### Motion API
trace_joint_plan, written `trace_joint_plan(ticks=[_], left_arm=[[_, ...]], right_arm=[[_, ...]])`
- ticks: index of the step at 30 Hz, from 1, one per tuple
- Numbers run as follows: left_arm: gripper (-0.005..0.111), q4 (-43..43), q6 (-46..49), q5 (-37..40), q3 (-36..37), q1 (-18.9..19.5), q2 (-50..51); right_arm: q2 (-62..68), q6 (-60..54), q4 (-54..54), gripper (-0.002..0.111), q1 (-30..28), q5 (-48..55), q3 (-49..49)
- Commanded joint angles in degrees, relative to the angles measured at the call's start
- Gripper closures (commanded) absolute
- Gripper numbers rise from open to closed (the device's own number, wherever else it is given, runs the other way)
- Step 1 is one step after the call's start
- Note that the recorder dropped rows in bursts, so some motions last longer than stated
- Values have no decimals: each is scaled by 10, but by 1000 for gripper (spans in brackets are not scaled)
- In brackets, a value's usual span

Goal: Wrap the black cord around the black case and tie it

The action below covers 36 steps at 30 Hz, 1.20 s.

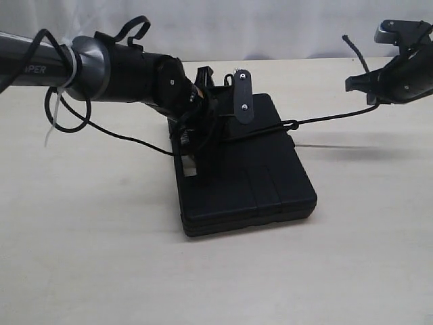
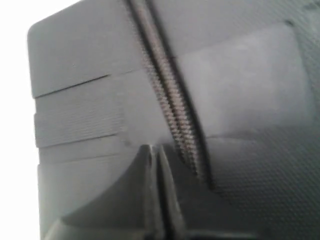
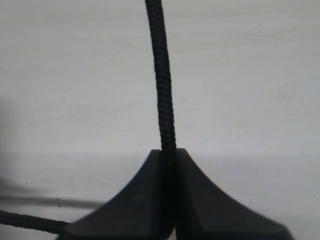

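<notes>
1. Noted pale table (image 1: 101, 271) filling the exterior frame.
2. Found black case (image 1: 257, 183) lying flat on it at centre frame, lid up.
3. Saw left gripper (image 2: 154, 150) down on the case's upper-left end, jaws pressed together. Black cord (image 2: 167, 100) lies across the lid just beside the tips, not visibly between them.
4. Saw right gripper (image 3: 168, 152) raised at upper right, clear of the case, pinching the cord between its jaws.
5. Traced cord stretched straight from the case's upper-right edge up to that gripper.
</notes>
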Motion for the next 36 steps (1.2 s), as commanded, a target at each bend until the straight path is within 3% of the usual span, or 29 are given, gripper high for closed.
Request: trace_joint_plan(ticks=[1,7,13,24,36], left_arm=[[107,-2,-92,-42,1,12,-26],[107,-3,-158,-51,1,41,-46],[107,-3,-160,-51,1,40,-46],[107,-9,-160,-51,1,36,-46],[107,-30,-160,-57,1,35,-46]], right_arm=[[-6,-2,-4,104,0,11,1],[-37,-2,10,104,0,12,1],[-99,-2,25,104,0,25,1],[-188,-204,292,104,0,81,1],[-229,-213,303,104,0,99,1]])
